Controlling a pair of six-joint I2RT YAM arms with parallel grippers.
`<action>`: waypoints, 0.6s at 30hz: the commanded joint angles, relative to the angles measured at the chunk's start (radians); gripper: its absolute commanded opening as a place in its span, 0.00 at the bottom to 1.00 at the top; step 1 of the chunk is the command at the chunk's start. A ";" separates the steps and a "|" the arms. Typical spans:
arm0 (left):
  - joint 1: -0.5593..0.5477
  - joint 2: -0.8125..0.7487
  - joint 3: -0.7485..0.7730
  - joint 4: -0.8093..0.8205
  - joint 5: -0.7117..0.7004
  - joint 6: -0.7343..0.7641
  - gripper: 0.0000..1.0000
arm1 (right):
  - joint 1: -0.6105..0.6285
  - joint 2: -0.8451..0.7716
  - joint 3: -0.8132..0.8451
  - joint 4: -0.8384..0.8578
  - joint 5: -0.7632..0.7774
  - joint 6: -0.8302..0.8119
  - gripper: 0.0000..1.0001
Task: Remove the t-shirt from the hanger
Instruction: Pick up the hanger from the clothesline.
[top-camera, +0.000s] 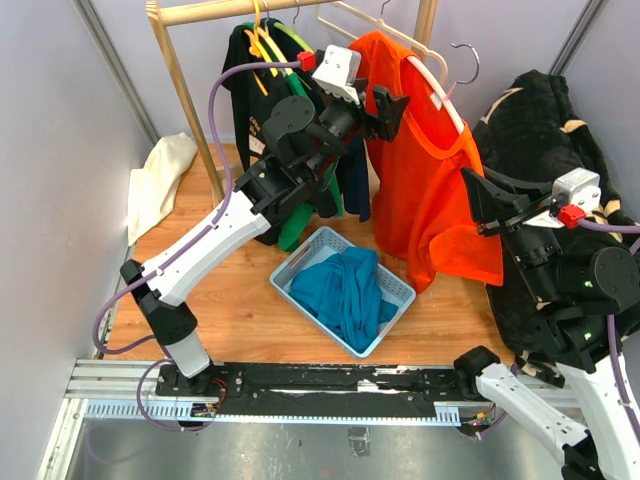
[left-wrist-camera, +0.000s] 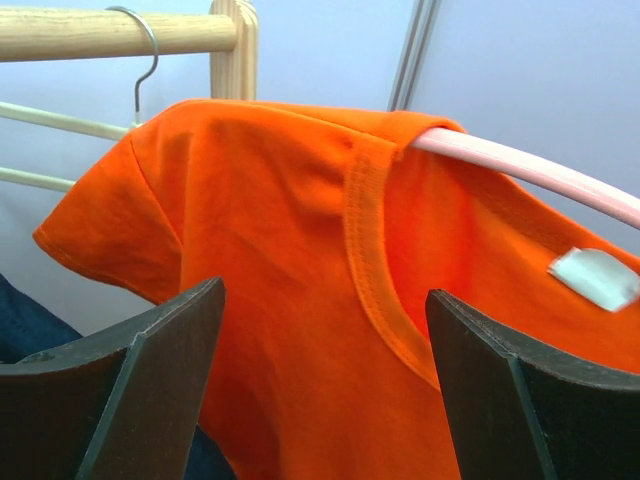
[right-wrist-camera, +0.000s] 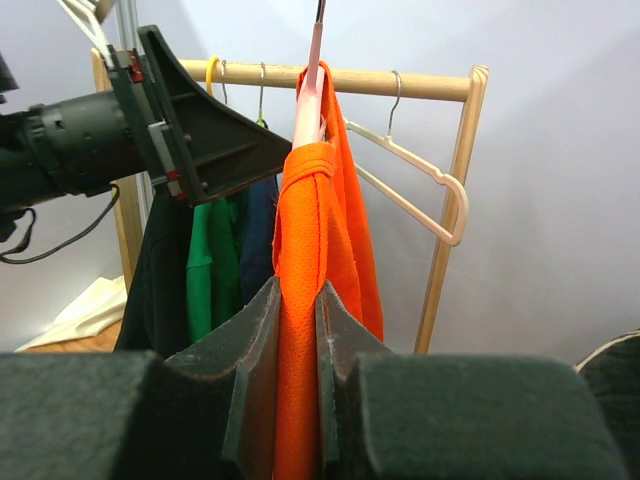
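Top external view, left to right: one cream cloth (top-camera: 158, 180) lies by the left wall, beside one wooden rack (top-camera: 181, 85). The left gripper (top-camera: 388, 108) stands with jaws wide apart, just beside the collar of the single orange t-shirt (top-camera: 430, 190). The shirt hangs on one pink hanger (top-camera: 430, 72), upper centre. One blue basket (top-camera: 297, 255) sits below, its right corner near the hem, with bare table (top-camera: 240, 320) to its left. The right gripper (top-camera: 480, 205) is pinched narrowly on the shirt's right edge.
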 joint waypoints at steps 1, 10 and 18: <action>0.030 0.027 0.055 0.015 0.025 -0.021 0.84 | 0.010 -0.020 -0.005 0.085 -0.027 0.023 0.01; 0.058 0.090 0.133 0.011 0.058 -0.042 0.60 | 0.010 -0.019 -0.018 0.082 -0.033 0.036 0.01; 0.060 0.039 0.048 0.039 0.174 -0.024 0.01 | 0.010 -0.004 -0.034 0.088 0.005 0.033 0.01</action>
